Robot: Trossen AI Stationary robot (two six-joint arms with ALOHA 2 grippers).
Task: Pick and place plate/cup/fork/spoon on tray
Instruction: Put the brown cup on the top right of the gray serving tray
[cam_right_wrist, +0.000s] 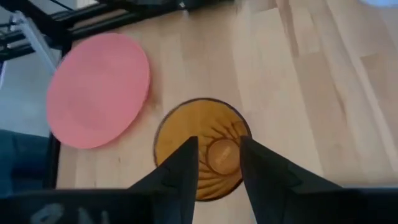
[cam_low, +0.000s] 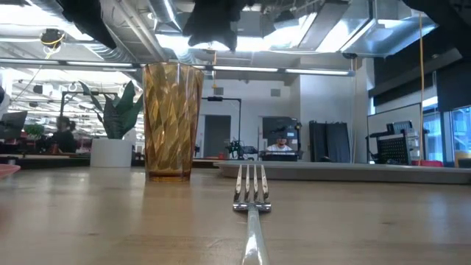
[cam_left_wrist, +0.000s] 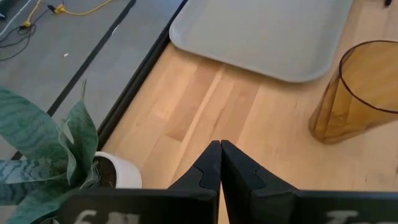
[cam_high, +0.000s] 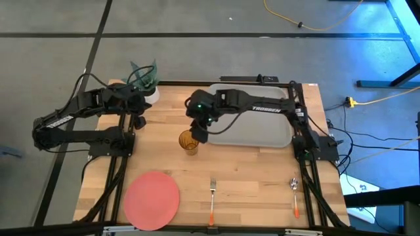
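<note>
From above, the right pincer [cam_high: 199,133] hides part of the cup [cam_high: 189,142] and the arm covers a stretch of the tray [cam_high: 262,134]. At worktop level the plate [cam_low: 6,170] is only a sliver cut off at the side, and the fork [cam_low: 252,197] runs out of sight, handle unseen. The spoon [cam_high: 295,192] is small but clear from above. People beyond the worktop are blurred.
</note>
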